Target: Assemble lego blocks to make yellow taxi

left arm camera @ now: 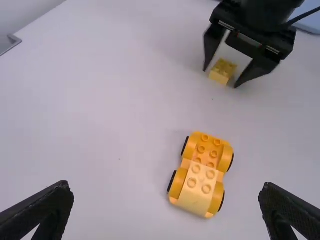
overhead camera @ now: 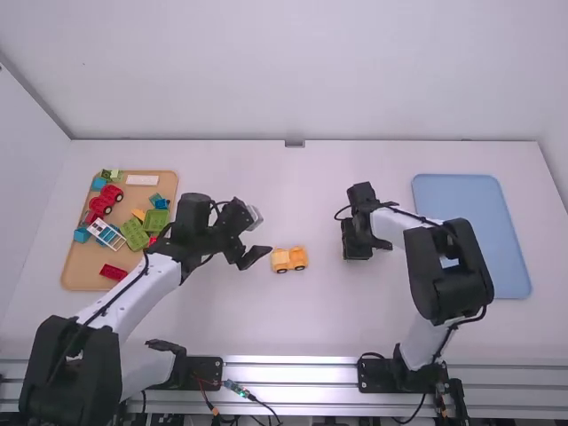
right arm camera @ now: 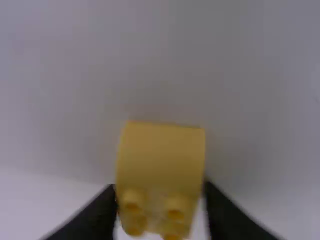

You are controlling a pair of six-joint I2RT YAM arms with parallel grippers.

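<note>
my right gripper [left arm camera: 221, 77] opens around small yellow brick [right arm camera: 160, 155], apart from wheeled yellow base [left arm camera: 199, 172]; left gripper [left arm camera: 166, 192] released, fingers wide, near base. i judge: adding upper brick. next: carry brick over, line up studs, press while left steadies base.

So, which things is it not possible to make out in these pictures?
- Right wrist view: blur hides whether the right end effector grips the yellow block.
- High view: the end effector covers this block.
- High view: the left arm hides part of the tan tray.
- High view: the right arm hides part of the blue tray.
</note>
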